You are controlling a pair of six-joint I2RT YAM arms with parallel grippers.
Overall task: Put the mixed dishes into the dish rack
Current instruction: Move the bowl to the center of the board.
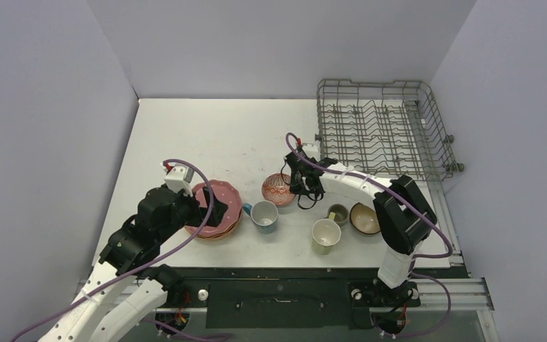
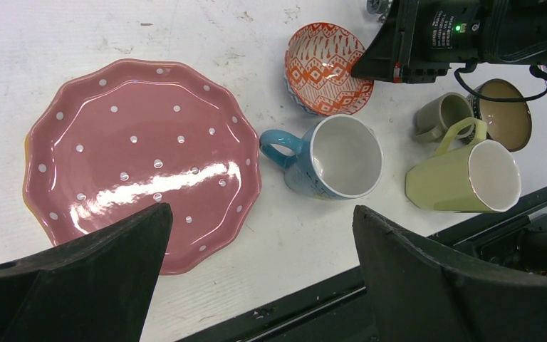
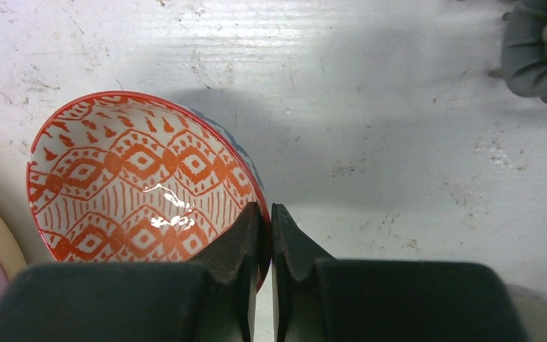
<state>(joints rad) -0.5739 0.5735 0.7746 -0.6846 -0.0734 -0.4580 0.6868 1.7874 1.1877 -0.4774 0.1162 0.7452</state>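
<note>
My right gripper [image 3: 265, 214] is shut on the right rim of a patterned bowl [image 3: 135, 185], orange-red and white inside, that sits mid-table [image 1: 278, 189]. One finger is inside the bowl and the other outside. My left gripper [image 2: 260, 214] hangs open and empty over the front edge of the pink white-dotted scalloped plate [image 2: 135, 157], which tops a stack of plates [image 1: 221, 196]. Beside them stand a light-blue mug [image 2: 335, 157], a pale-yellow mug [image 2: 463, 178], a small olive mug [image 2: 441, 114] and a dark-brown bowl [image 2: 506, 114]. The grey wire dish rack [image 1: 381, 132] holds no dishes.
The rack fills the far right corner of the table, right of the right gripper [image 1: 300, 187]. The mugs and the brown bowl [image 1: 365, 218] crowd the near right, close to the black front rail [image 1: 278, 274]. Grey walls enclose the table on three sides.
</note>
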